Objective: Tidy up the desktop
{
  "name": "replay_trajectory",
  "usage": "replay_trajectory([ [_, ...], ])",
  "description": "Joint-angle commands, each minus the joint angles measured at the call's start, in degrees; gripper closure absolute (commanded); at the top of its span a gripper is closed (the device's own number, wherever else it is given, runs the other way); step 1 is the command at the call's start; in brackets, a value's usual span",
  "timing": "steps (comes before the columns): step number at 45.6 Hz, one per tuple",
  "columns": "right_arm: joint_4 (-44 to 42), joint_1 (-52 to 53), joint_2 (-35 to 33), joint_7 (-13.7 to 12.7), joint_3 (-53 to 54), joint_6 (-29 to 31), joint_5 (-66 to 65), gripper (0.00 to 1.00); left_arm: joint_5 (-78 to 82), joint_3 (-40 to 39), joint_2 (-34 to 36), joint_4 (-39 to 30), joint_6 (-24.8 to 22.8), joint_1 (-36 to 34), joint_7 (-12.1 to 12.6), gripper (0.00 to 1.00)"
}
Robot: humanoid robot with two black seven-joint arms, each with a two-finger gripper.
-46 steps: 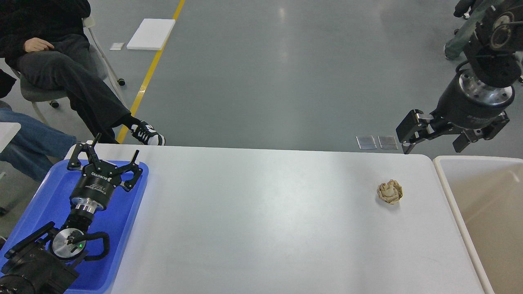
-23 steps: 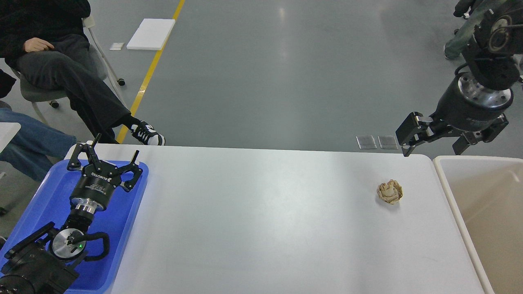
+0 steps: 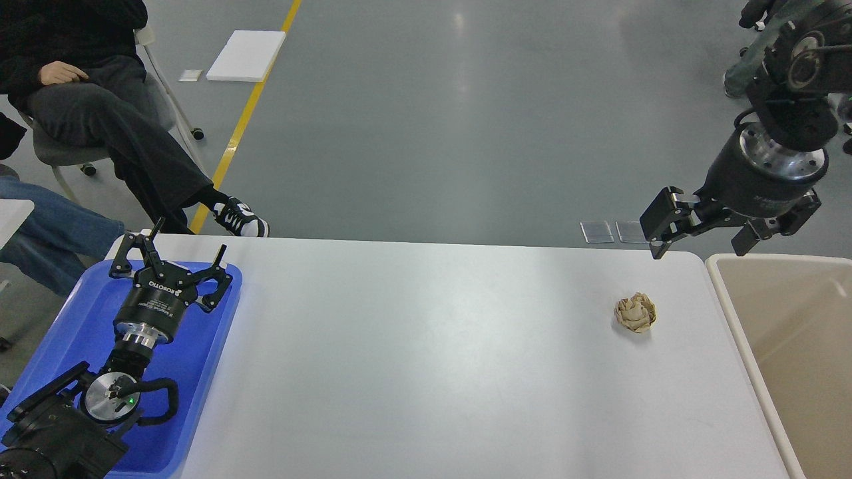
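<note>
The white desktop (image 3: 426,359) fills the lower middle of the head view. A crumpled beige paper ball (image 3: 635,313) lies on it at the right. My right gripper (image 3: 695,247) is open and empty, hovering above the desktop's far right corner, up and to the right of the paper ball. My left gripper (image 3: 181,245) is open and empty, over the far end of the blue tray (image 3: 200,372) at the left.
A beige bin with a cream rim (image 3: 745,332) stands just right of the desktop. A seated person's legs and shoe (image 3: 239,218) are beyond the far left edge. Two small plates (image 3: 612,231) lie on the floor behind the desk.
My right arm has shifted slightly left and down, the gripper staying open. The left arm and the paper ball have not moved.
</note>
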Motion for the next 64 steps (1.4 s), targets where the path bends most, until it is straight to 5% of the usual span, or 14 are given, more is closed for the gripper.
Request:
replay_trajectory([
  [1, 0.0, -0.52, -0.29, 0.0, 0.43, 0.0, 0.0, 0.0, 0.0, 0.0, 0.0, 0.0, 0.0, 0.03, 0.01, 0.01],
  [24, -2.02, -1.22, -0.03, 0.0, 0.79, 0.0, 3.42, 0.0, 0.0, 0.0, 0.0, 0.0, 0.0, 0.03, 0.01, 0.01],
  [44, -3.6, -11.06, -0.91, -0.09, 4.3, -24.16, 0.44, 0.0, 0.0, 0.0, 0.0, 0.0, 0.0, 0.03, -0.08, 0.01],
  [64, -18.27, -34.97, -3.02, -0.18, 14.49, -25.14, -3.6, 0.0, 0.0, 0.0, 0.0, 0.0, 0.0, 0.03, -0.08, 0.01],
])
